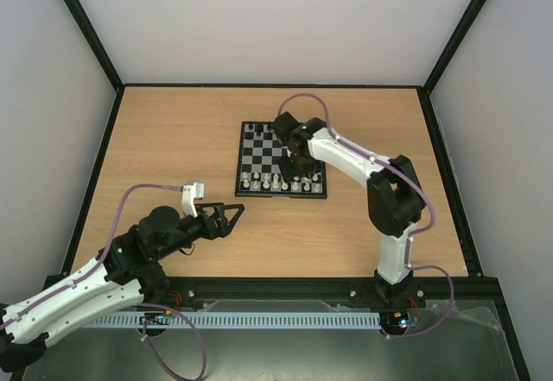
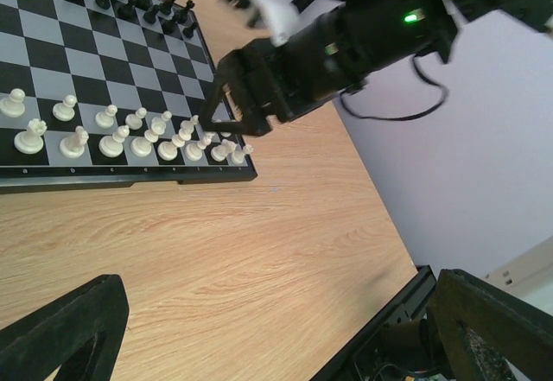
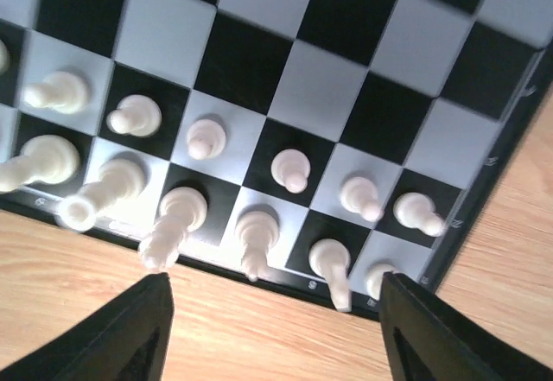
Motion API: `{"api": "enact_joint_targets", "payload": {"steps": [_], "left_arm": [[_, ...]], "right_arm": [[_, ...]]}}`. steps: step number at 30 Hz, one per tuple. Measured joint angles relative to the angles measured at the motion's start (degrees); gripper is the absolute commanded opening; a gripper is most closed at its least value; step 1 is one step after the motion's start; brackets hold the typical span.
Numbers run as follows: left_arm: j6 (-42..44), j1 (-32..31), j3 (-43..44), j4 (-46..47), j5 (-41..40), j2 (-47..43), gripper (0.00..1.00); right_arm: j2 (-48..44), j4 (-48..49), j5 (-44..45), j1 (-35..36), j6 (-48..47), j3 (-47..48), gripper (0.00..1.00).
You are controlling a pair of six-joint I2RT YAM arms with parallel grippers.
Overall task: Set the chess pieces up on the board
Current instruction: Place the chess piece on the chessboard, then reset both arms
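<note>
Top external: right arm [image 1: 346, 152] reaches over the board [image 1: 259, 146], right claw [image 3: 275, 295] parted, empty; left claw [image 1: 233, 219] gapes wide, empty.

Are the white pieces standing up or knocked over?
Standing up. The white pieces sit upright in two rows at the board's near edge, none lying flat.
</note>
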Motion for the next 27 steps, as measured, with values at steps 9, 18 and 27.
{"api": "enact_joint_targets", "payload": {"steps": [9, 18, 27], "left_arm": [[0.6, 0.0, 0.3, -0.1, -2.1, 0.5, 0.99], [2.5, 0.0, 5.9, -4.8, -10.0, 8.9, 1.00], [0.2, 0.0, 3.1, -7.4, -16.1, 18.5, 0.99]], "right_arm": [[-20.7, 3.4, 1.6, 0.0, 3.4, -5.9, 0.99], [-51.0, 16.2, -7.8, 0.0, 9.7, -34.7, 0.99], [-72.2, 23.5, -14.8, 0.0, 16.7, -55.1, 0.99]]}}
